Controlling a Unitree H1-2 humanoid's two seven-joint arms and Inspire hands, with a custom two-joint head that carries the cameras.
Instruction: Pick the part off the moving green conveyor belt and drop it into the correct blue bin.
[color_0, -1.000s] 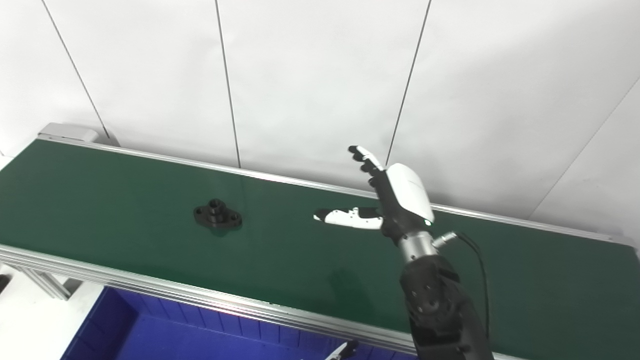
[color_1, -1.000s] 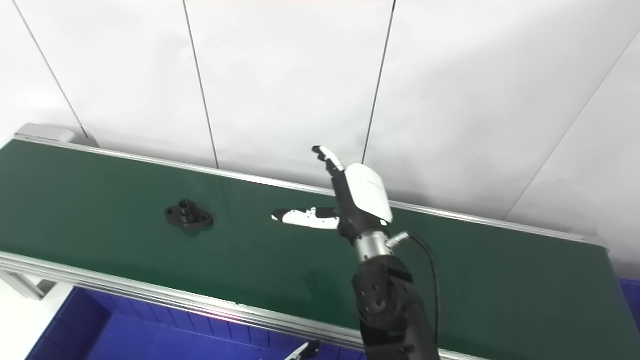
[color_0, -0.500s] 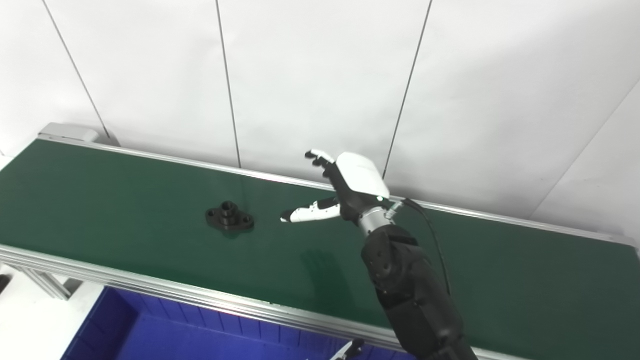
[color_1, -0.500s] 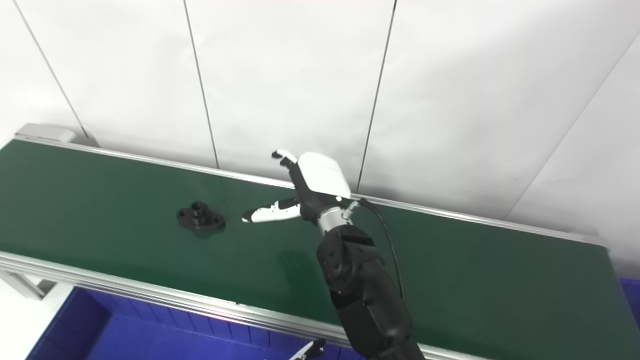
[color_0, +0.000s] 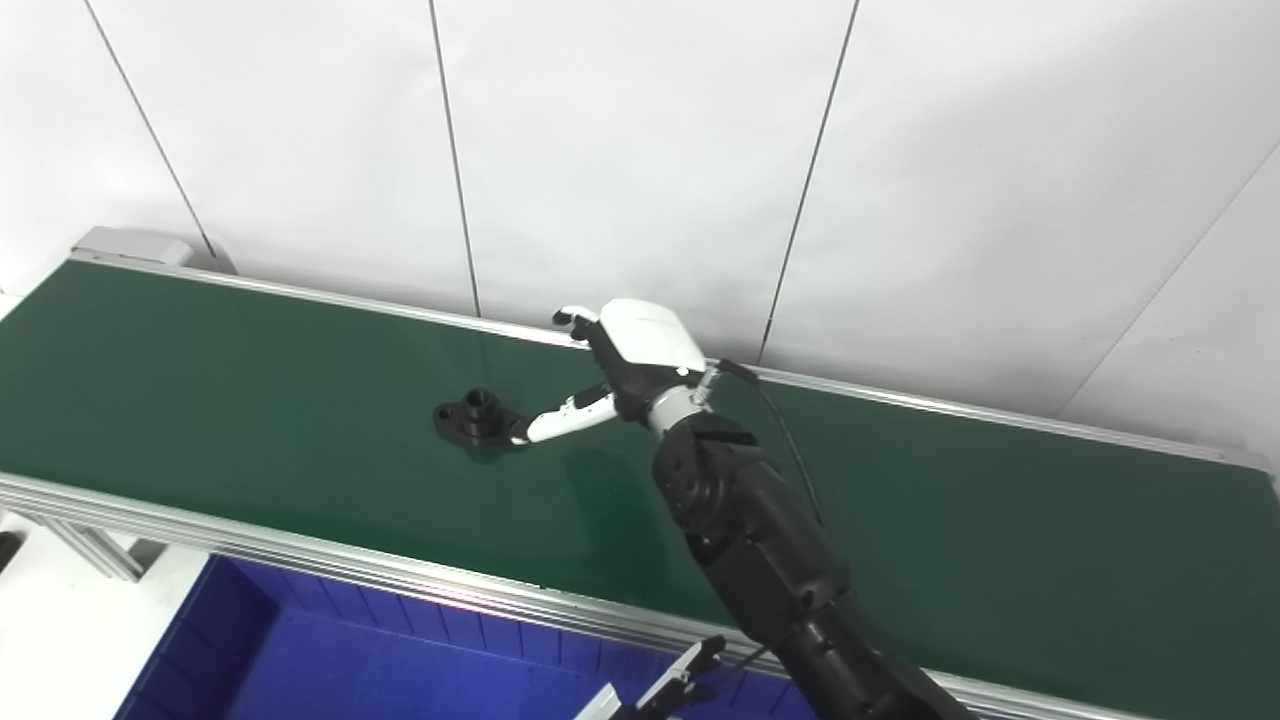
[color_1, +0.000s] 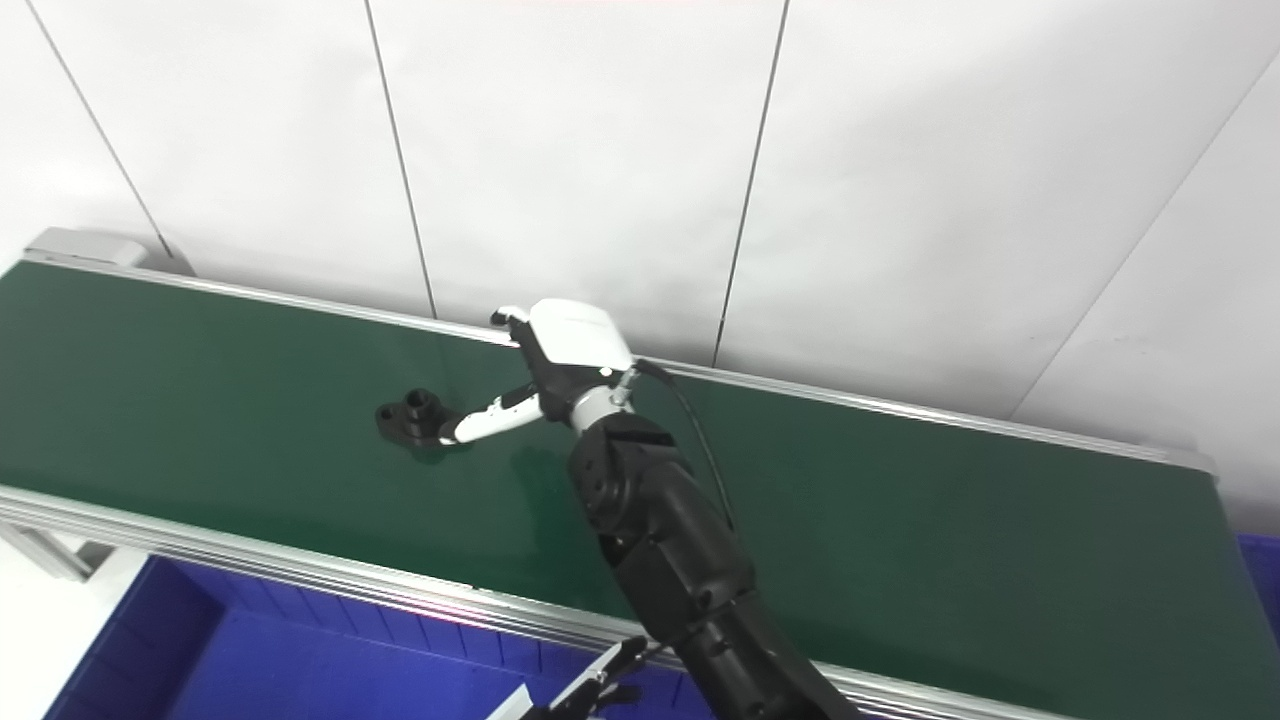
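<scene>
A black flanged part with a raised centre boss lies on the green conveyor belt, left of the middle. My right hand reaches over the belt from the right. It is open, with the fingers spread above the belt's far rail. Its white thumb stretches left, and the tip is at the part's right end. It holds nothing. A tip of my left hand shows at the bottom edge over the bin; its state cannot be seen.
A blue bin with ribbed walls sits below the belt's near aluminium rail. The corner of another blue bin shows at the far right. A white panelled wall stands right behind the belt.
The part has ridden to the right along the belt. My right hand has swung left and down, so its thumb tip now meets the part's right end. The view shifted slightly.
</scene>
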